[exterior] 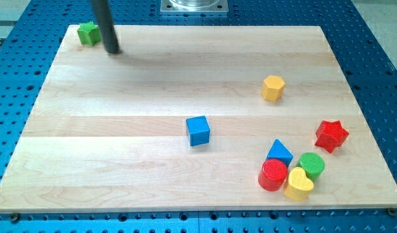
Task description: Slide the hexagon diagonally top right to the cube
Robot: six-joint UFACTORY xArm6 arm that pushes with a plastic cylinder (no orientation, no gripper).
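A yellow hexagon [273, 87] lies on the wooden board at the view's right, above the middle. A blue cube [198, 130] lies near the board's centre, below and to the left of the hexagon. My tip [112, 50] is at the view's top left, far from both, just right of a green star-like block [89, 33]. The rod comes down from the view's top edge.
A red star [331, 134] sits at the right. A cluster at the bottom right holds a blue triangle [279, 153], a green cylinder [311, 166], a red cylinder [273, 175] and a yellow heart [299, 185]. The board [121, 162] rests on a blue perforated table.
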